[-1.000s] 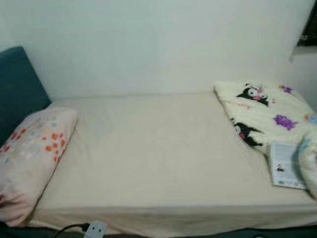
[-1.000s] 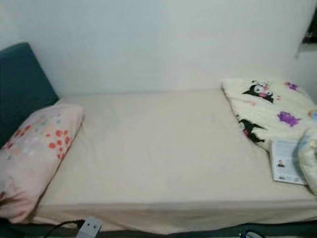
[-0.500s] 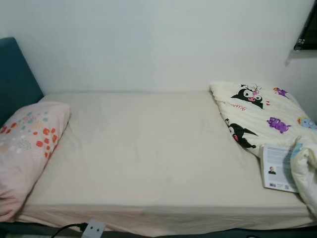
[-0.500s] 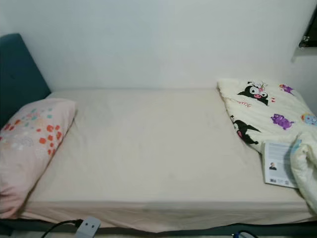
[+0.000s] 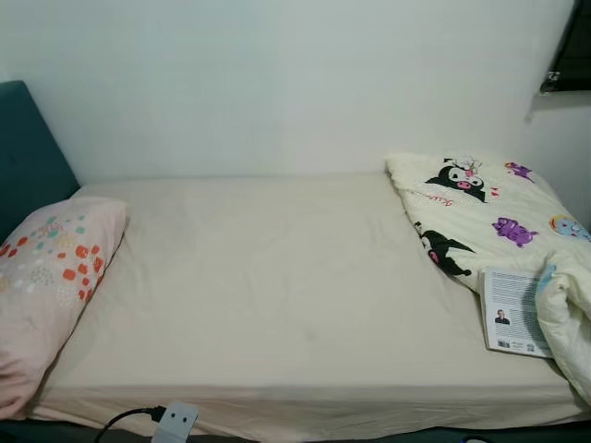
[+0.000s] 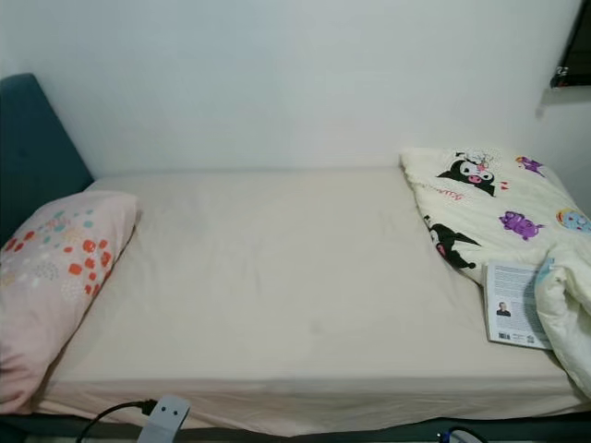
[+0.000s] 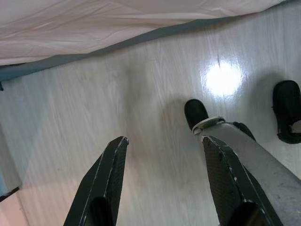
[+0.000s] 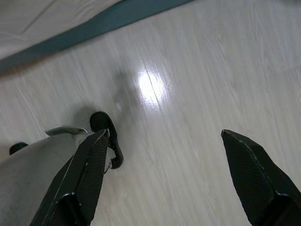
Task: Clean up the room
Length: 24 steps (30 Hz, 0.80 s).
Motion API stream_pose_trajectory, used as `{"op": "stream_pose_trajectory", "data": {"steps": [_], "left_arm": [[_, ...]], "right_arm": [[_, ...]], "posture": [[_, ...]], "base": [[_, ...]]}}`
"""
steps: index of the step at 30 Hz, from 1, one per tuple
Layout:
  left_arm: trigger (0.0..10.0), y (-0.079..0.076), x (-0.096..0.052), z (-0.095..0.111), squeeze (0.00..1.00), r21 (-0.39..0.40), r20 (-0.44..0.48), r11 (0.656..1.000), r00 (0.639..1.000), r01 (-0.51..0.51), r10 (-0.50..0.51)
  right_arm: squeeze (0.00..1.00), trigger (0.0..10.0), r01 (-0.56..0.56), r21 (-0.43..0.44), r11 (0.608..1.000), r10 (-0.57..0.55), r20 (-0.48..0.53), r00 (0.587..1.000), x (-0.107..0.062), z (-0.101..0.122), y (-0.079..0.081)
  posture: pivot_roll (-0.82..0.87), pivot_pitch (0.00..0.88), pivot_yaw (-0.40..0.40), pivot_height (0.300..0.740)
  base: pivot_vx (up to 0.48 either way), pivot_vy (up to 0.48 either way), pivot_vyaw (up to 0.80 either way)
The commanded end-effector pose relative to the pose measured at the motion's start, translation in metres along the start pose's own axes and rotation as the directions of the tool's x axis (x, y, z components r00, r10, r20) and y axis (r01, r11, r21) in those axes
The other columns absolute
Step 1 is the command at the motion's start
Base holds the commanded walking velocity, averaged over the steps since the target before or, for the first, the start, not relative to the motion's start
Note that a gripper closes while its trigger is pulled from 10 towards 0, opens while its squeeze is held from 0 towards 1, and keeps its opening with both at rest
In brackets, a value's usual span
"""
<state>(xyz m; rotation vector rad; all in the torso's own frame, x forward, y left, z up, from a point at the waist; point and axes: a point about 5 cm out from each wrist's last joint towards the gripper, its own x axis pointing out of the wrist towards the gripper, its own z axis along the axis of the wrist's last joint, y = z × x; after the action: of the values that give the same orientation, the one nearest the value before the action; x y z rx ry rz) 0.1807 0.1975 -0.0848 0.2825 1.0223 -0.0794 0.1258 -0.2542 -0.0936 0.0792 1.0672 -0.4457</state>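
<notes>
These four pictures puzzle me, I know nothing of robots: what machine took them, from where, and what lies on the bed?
A two-armed robot on a wheeled base took them. The two bed pictures come from the twin cameras in its head, looking down at a bed with a cream sheet. On it lie a floral pillow at the robot's left, a cartoon-print quilt at its right, and a booklet resting against the quilt. The white piece with a black cable in front of the bed is part of the robot itself. The other two pictures come from wrist cameras: the left tool and right tool hang open over the wooden floor, holding nothing.
</notes>
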Motion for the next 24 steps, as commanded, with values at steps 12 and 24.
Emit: {"op": "stream_pose_trajectory", "data": {"steps": [12,24], "left_arm": [[10.0,-0.003,0.0,0.001,0.0,-0.012,0.005,0.999,0.999,0.041,-0.041],[10.0,-0.002,-0.001,-0.005,0.0,-0.033,-0.018,0.999,0.999,0.043,-0.044]], "right_arm": [[0.0,10.0,-0.017,-0.016,1.0,0.016,-0.054,0.998,0.0,-0.005,0.004],[0.0,10.0,-0.023,-0.027,0.999,0.021,-0.074,0.997,0.0,-0.006,0.004]], "posture": [[-0.06,0.0,0.029,0.716],[-0.06,0.0,0.029,0.716]], "base": [[0.0,0.0,0.0],[0.0,-0.355,0.0]]}}
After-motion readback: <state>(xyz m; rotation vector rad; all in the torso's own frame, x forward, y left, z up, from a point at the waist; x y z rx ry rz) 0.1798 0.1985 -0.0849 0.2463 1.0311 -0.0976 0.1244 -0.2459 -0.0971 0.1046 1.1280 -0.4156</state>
